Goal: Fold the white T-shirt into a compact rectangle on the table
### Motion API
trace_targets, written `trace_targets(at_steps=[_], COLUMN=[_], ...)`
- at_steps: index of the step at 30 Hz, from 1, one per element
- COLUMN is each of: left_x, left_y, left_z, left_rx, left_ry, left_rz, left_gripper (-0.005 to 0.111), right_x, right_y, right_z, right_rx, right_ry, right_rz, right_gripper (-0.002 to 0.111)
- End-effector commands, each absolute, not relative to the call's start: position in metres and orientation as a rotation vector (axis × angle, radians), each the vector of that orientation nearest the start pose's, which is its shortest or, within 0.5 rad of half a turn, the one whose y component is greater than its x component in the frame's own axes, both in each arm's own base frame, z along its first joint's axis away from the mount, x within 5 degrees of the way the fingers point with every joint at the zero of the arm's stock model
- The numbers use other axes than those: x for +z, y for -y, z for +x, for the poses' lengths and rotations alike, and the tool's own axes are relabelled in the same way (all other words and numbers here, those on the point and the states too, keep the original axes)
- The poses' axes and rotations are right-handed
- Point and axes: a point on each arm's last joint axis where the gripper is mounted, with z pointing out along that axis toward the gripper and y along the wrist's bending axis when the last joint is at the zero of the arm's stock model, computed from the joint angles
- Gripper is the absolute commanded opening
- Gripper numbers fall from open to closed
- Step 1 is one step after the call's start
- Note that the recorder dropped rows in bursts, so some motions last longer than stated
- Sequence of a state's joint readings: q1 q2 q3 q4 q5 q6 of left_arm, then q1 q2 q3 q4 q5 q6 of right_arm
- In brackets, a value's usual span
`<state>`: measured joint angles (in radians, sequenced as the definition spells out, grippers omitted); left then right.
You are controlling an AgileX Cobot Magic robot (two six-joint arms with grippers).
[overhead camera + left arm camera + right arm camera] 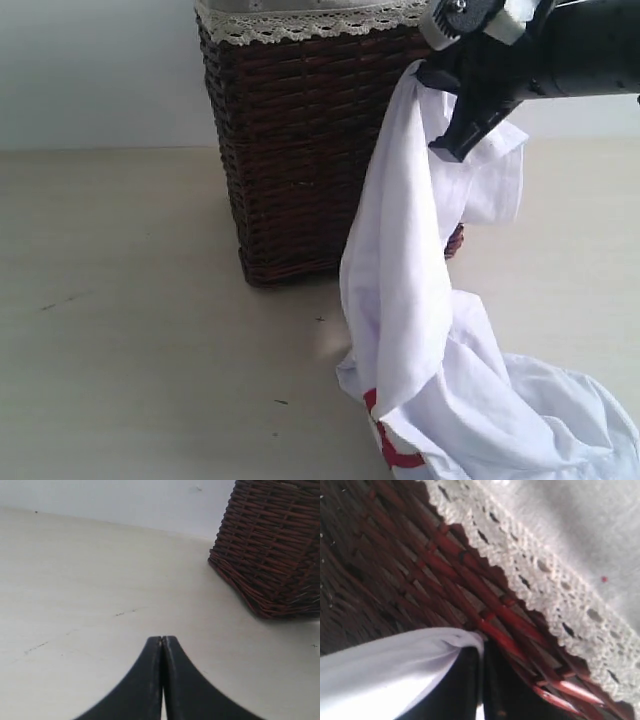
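Observation:
The white T-shirt hangs in a long bunch from my right gripper, which is shut on its upper edge high beside the basket. Its lower part lies crumpled on the table at the front right, with a bit of red lettering showing. In the right wrist view the white T-shirt is pinched between the closed fingers of the right gripper, close against the wicker. My left gripper is shut and empty, well above bare table, away from the shirt.
A tall dark wicker basket with a grey lace-trimmed liner stands at the back centre, right behind the hanging shirt. The basket is also ahead of the left gripper. A pale wall runs behind the table.

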<state>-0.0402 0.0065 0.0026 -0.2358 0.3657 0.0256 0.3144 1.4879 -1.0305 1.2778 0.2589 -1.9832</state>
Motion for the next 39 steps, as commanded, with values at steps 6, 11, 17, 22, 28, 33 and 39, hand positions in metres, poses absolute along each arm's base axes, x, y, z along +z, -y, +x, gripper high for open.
trace_targets(at_steps=[6, 11, 17, 22, 28, 33, 39], left_x=[0.182, 0.182, 0.182, 0.182, 0.182, 0.182, 0.182], left_y=[0.01, 0.01, 0.01, 0.01, 0.01, 0.01, 0.01], left_z=[0.053, 0.053, 0.053, 0.053, 0.053, 0.053, 0.053], left_rx=[-0.255, -0.255, -0.254, -0.255, -0.254, -0.254, -0.254], left_ry=[-1.839, -1.839, -1.839, -1.839, -1.839, -1.839, -1.839], left_rz=[-0.088, -0.088, -0.086, -0.088, -0.086, -0.086, -0.086], left_gripper=[0.0, 0.0, 0.0, 0.0, 0.0, 0.0, 0.0], right_x=[0.37, 0.393, 0.381, 0.38, 0.396, 0.397, 0.431], right_y=[-0.13, -0.127, -0.131, -0.146, -0.164, -0.206, -0.249], right_z=[0.245, 0.18, 0.168, 0.21, 0.223, 0.224, 0.23], right_rx=[0.172, 0.281, 0.462, 0.566, 0.827, 0.927, 0.869], right_ry=[-1.335, -1.101, -1.056, -1.15, -1.038, -0.976, -0.892], right_rz=[-1.309, -1.598, -1.767, -1.43, -1.164, -1.242, -1.231], right_gripper=[0.0, 0.0, 0.0, 0.0, 0.0, 0.0, 0.0])
